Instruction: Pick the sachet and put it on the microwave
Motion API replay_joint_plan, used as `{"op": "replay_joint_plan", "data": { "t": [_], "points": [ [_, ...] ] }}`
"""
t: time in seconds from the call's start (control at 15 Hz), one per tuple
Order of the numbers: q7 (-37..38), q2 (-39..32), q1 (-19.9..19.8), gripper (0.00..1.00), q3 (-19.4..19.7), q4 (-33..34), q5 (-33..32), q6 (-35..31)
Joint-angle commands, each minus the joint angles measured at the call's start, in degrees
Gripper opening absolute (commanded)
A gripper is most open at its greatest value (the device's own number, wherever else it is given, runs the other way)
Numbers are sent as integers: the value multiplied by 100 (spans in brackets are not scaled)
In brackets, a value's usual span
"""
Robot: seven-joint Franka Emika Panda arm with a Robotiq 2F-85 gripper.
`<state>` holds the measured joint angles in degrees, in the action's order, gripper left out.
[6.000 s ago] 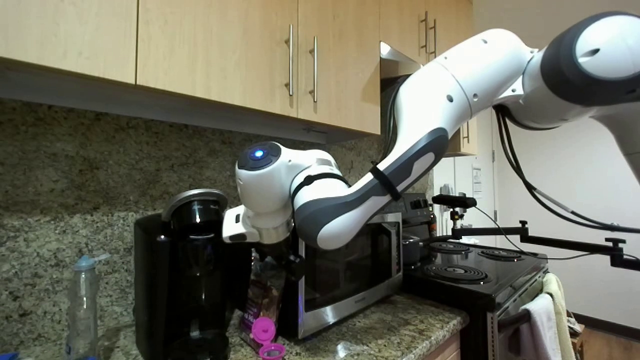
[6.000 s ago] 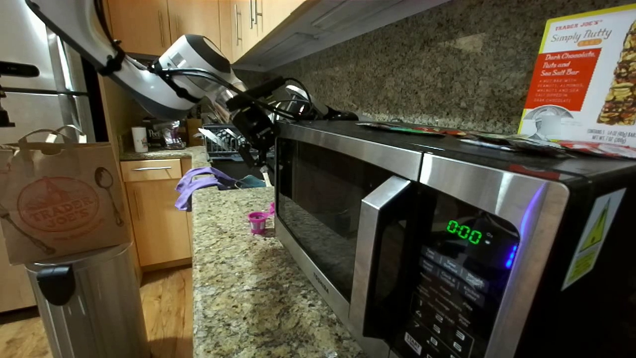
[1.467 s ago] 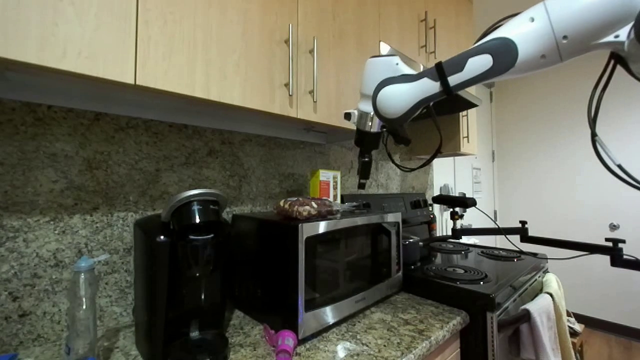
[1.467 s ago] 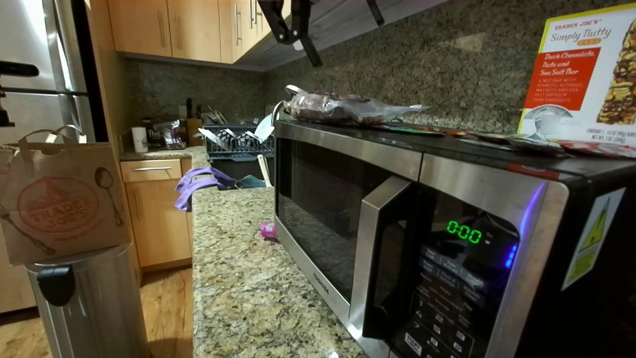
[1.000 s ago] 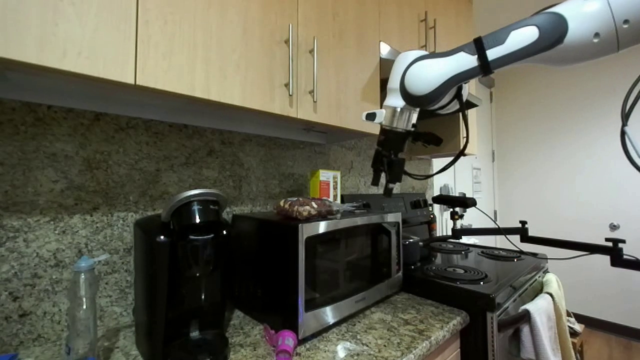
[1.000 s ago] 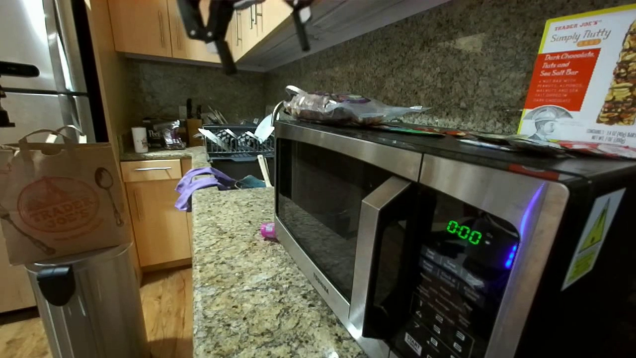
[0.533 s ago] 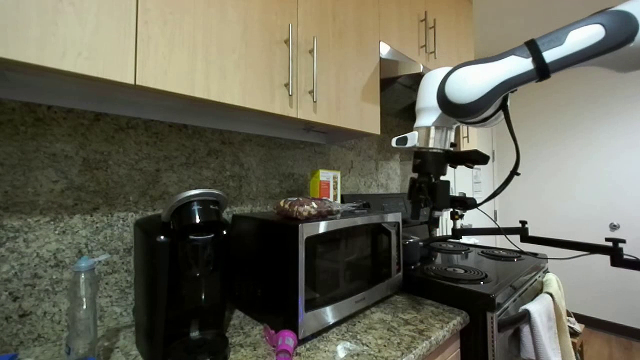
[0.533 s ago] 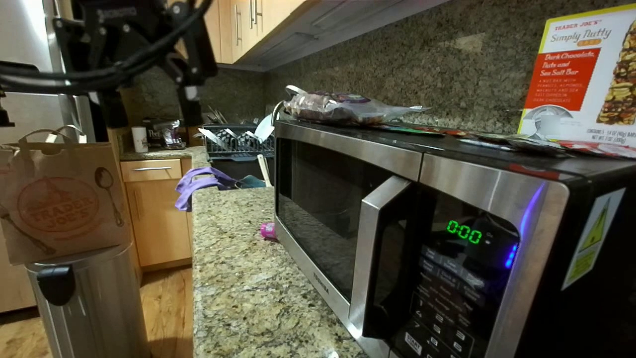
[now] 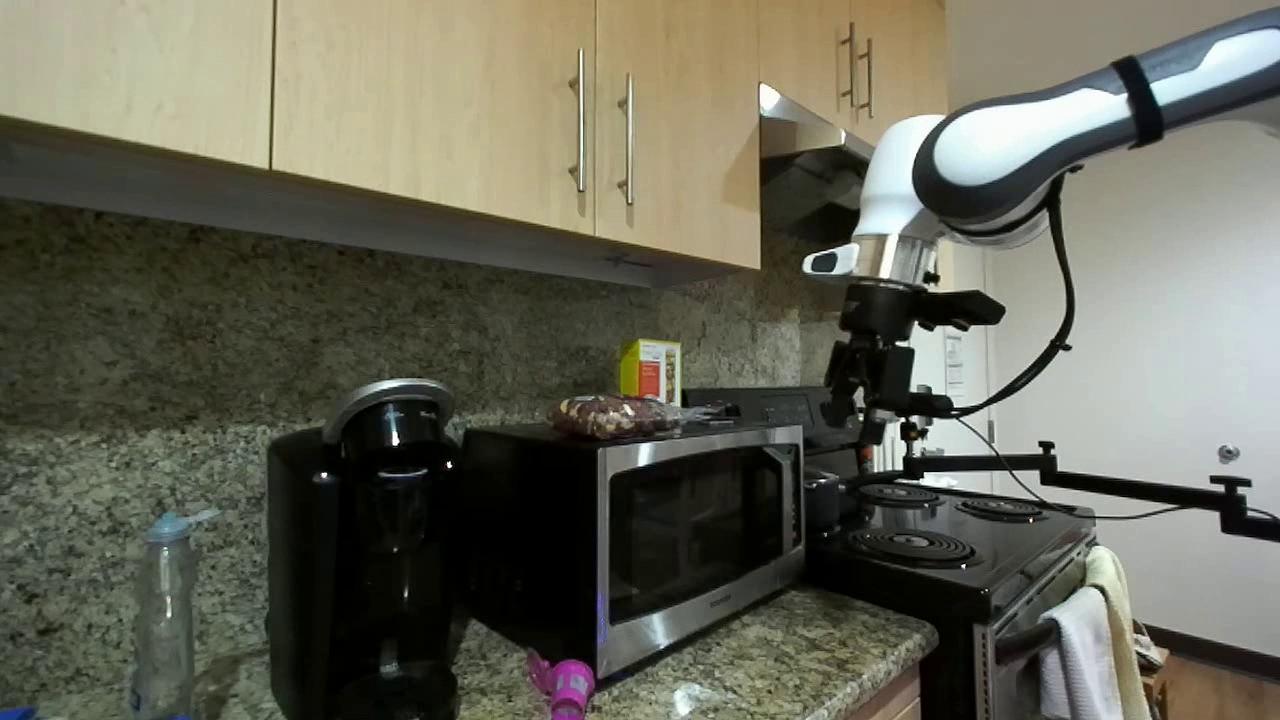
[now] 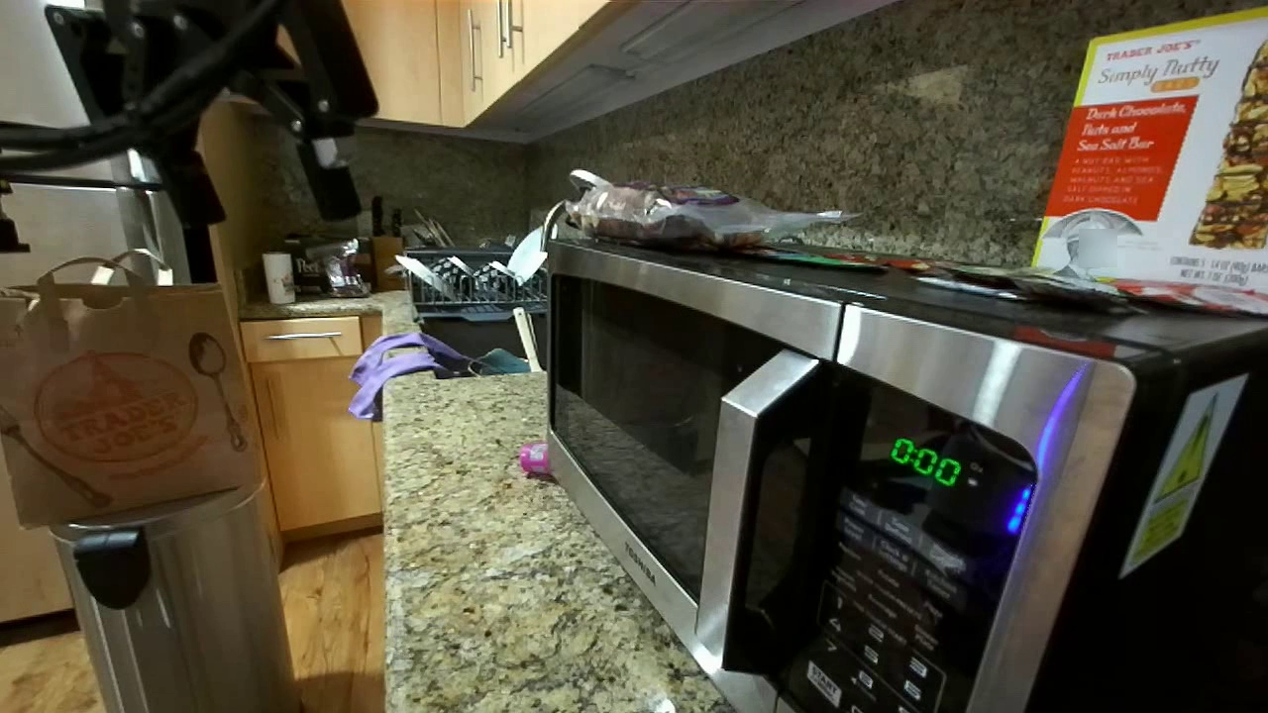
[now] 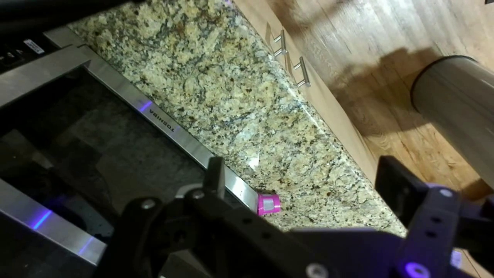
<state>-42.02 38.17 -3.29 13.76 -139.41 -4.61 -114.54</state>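
In both exterior views, the sachet (image 9: pixel 605 416) is seen lying on top of the microwave (image 9: pixel 660 540), near the middle of the frame. It is made of clear plastic, and dark brown and pale bits are seen inside. Its puffy end is turned to the left of the frame and its thin, see-through end to the right. The fingers (image 11: pixel 399 189) are spread wide apart at the bottom of the wrist view, and nothing is held between them. At the upper left of an exterior view, the fingers (image 10: pixel 332 188) are pointed down, well apart from the sachet. Toward the right of that frame, thin packets (image 10: pixel 1030 285) are laid on the microwave too, and a yellow-edged box (image 10: pixel 1139 158) is stood behind them. On the tabletop (image 10: pixel 475 555), a pink cup (image 11: pixel 269 204) is tipped on its side, just beside the microwave's front corner. At the left of an exterior view, a black coffee maker (image 9: pixel 335 550) is shown, and farther left a clear bottle (image 9: pixel 165 620). At the right, a black stove (image 9: pixel 960 590) is seen, with towels (image 9: pixel 1080 640) hung on its front. At the far left of an exterior view, a paper bag (image 10: pixel 129 426) is set on a silver bin (image 10: pixel 188 614).
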Motion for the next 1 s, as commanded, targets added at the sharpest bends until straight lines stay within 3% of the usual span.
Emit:
{"op": "replay_joint_plan", "data": {
  "t": [0.0,0.93],
  "points": [
    [1052,-43,-235,100,-254,193,-134,446],
    [4842,-609,-739,100,-640,397,-13,1384]
  ]
}}
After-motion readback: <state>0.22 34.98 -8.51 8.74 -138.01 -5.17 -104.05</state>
